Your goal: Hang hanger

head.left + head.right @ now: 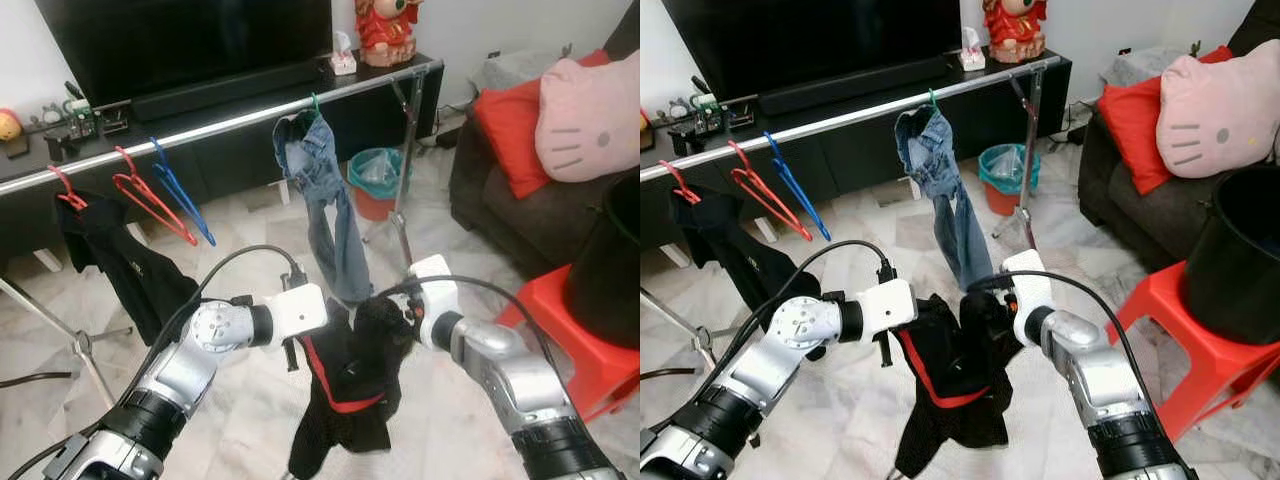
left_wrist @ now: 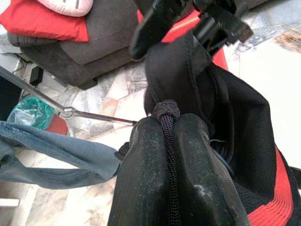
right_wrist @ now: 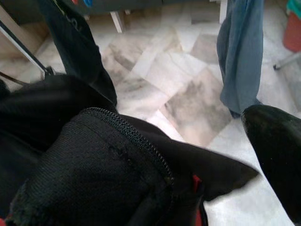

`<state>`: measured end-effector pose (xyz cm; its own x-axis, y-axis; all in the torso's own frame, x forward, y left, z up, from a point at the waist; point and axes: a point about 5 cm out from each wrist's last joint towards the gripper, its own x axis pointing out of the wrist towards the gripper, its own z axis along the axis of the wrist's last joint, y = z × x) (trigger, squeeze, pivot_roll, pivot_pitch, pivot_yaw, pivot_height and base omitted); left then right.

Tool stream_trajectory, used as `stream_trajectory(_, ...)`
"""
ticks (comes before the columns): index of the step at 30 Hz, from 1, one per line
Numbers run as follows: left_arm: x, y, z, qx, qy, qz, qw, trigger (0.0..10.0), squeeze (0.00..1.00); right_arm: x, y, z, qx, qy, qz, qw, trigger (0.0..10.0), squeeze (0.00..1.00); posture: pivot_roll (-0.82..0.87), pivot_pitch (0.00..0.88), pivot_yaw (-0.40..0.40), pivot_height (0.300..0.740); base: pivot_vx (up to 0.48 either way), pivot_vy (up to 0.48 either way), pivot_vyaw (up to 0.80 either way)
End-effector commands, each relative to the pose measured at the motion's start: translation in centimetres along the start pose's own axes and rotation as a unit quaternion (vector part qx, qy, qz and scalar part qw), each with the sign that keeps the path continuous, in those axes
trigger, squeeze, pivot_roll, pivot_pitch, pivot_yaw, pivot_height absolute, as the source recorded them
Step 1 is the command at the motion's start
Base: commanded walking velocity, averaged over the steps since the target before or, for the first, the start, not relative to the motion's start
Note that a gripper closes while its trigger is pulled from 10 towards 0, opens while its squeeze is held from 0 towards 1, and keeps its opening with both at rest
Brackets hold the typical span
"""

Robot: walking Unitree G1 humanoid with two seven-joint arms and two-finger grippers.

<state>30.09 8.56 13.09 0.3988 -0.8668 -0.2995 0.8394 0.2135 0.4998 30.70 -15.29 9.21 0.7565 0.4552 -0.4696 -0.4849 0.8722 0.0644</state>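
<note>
Left wrist view has the left gripper (image 2: pixel 171 141) pinched on the black garment (image 1: pixel 350 395), held low with the right gripper (image 1: pixel 400 305) before the rail (image 1: pixel 230 122); next, it probably gets lifted, though the right fingers' spread can't be told.

My two arms are brushed silver tubes ending in black ribbed cuffs near the elbows. My left arm (image 1: pixel 190 355) carries a round silver joint cap with small dark screw holes, then a white boxy wrist housing — a black cable loops up over it and plugs in at the top. My right arm (image 1: pixel 505 370) has a like white wrist block, with its own black cable arching back along the forearm. My left hand (image 2: pixel 171 174) has thick fingers of matte black — scuffed, dusted with pale specks. My right hand's one visible finger (image 3: pixel 277 155) is the same dull black, rounded at the tip.
</note>
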Motion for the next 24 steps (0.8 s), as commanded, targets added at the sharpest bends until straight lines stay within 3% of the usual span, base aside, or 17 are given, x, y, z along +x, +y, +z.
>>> stream_trajectory(1, -0.5, 0.7, 0.2, 0.008, -0.002, 0.009, 1.000, 10.0, 0.00, 0.2, 0.2, -0.5, -0.001, 0.006, 0.000, 1.000, 10.0, 0.00, 0.07, 0.022, 0.088, 0.740, 0.000, 0.000, 0.00)
stream_trajectory(12, -0.5, 1.0, 0.2, 0.003, -0.006, 0.019, 1.000, 10.0, 0.00, 0.3, 0.4, -0.5, 0.001, -0.010, 0.001, 1.000, 10.0, 0.00, 0.07, 0.012, 0.088, 0.740, 0.000, 0.000, 0.00)
stream_trajectory(17, -0.6, 1.3, 0.3, -0.033, -0.024, 0.041, 0.998, 10.0, 0.00, 0.2, -0.3, -0.1, 0.046, -0.037, -0.028, 0.998, 10.0, 0.00, 0.07, 0.012, 0.088, 0.740, 0.000, 0.000, 0.00)
stream_trajectory(24, -1.0, 2.0, 0.1, -0.048, -0.027, 0.067, 0.996, 10.0, 0.00, 0.1, -0.6, -0.1, 0.055, -0.047, -0.042, 0.996, 10.0, 0.00, 0.07, 0.011, 0.087, 0.740, 0.000, 0.000, 0.00)
